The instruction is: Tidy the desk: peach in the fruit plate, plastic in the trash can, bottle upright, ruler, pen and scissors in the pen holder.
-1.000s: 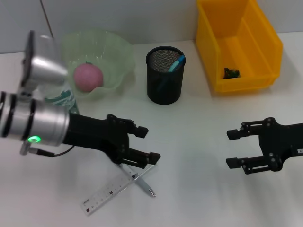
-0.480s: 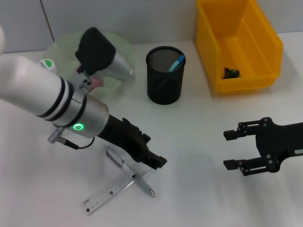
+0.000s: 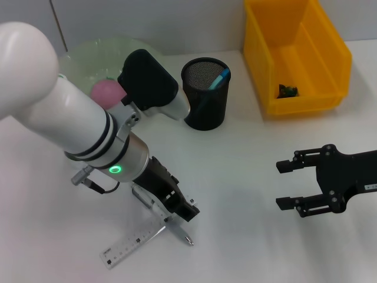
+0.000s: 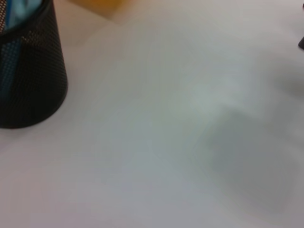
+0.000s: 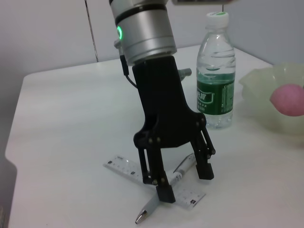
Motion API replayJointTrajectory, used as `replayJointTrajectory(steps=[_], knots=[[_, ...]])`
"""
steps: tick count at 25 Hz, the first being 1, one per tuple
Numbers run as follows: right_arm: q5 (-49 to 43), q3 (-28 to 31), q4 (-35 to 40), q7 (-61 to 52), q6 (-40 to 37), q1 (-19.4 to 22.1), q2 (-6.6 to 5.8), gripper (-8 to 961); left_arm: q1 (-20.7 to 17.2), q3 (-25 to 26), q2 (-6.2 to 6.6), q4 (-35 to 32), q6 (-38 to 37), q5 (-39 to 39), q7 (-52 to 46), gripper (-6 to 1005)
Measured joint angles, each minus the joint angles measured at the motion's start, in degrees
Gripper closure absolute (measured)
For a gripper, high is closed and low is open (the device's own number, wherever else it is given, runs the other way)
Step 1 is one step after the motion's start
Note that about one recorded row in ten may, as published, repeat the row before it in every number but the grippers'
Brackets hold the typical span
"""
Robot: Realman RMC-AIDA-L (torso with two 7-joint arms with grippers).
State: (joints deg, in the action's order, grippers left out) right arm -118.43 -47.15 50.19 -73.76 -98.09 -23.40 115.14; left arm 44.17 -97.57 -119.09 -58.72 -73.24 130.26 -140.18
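The left gripper [image 5: 183, 178], a black 2-finger pincer, stands point-down in the lower middle of the head view, over the silver pen [image 3: 162, 216] that lies across the clear plastic ruler [image 3: 132, 242]. Its jaws are open with both fingers on the same side of the pen, and it holds nothing yet.

To do this step well, I judge the fingers should come low enough to close on the pen barrel only, near its middle, so that the ruler under it is not pinched or dragged. After the lift, the pen should travel point-down to the black mesh pen holder [image 3: 204, 94] in the upper middle.

The right gripper [image 3: 290, 185] hovers at the right edge, open and empty.

The clear water bottle with a green label [image 5: 216, 71] stands upright; its label writing is too small to read. The ruler marks are not readable either.
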Motion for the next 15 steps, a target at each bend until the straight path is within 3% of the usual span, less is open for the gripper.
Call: replayJointTrajectory(steps=[1, 15], knots=[[0.0, 0.0, 0.0, 0.0, 0.0, 0.0, 0.02, 231, -0.1, -3.8, -0.01, -1.4, 1.9, 2.2, -2.9, 201], [0.1, -0.4, 0.0, -0.2, -0.2, 0.1, -0.01, 231, -1.1, -7.3, -0.09, -3.5, 3.5, 4.0, -6.1, 201]])
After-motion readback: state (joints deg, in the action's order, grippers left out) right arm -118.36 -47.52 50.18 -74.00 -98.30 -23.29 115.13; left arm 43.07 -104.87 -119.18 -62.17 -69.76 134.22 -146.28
